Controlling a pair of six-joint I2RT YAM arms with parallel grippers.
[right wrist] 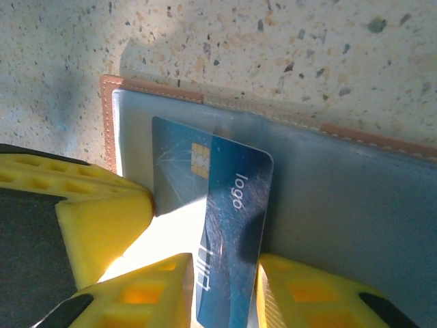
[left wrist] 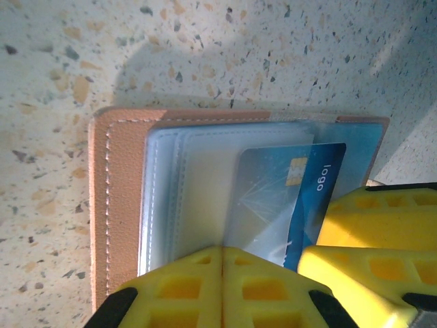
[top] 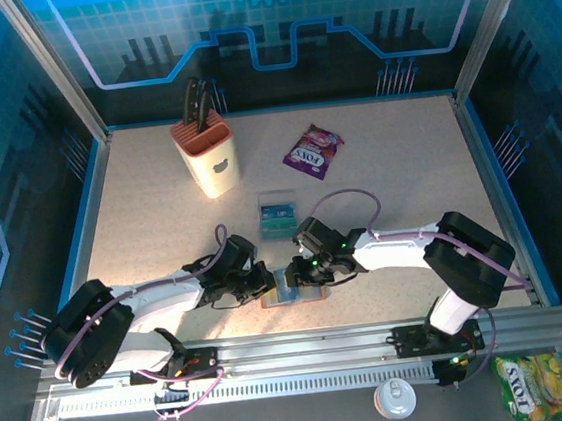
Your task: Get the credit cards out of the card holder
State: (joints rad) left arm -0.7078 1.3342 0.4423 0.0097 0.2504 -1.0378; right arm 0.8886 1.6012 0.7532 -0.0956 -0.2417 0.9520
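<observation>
The wallet [left wrist: 123, 205] is laid open on the speckled table [top: 409, 187], close to the near edge and between the two grippers. Its tan leather cover is seen flat against the surface, with the clear sleeves [left wrist: 184, 191] fanned on top. A blue card [right wrist: 225, 198] marked with a gold chip and the word "logo" is seen sticking partway out of one sleeve, its far end tucked under the plastic. The right gripper [right wrist: 224, 266] is closing on the card's free end, with a yellow finger set at each side. The left gripper [left wrist: 222, 273] is seen with its jaws together, the tips set over the near edge of the sleeves; whether they press down on the wallet cannot be told. Farther back on the table, a small pile of teal and blue cards [top: 278, 216] is laid well apart from the wallet. A knife block [top: 211, 163] and a purple packet [top: 313, 153] are placed beyond it.
</observation>
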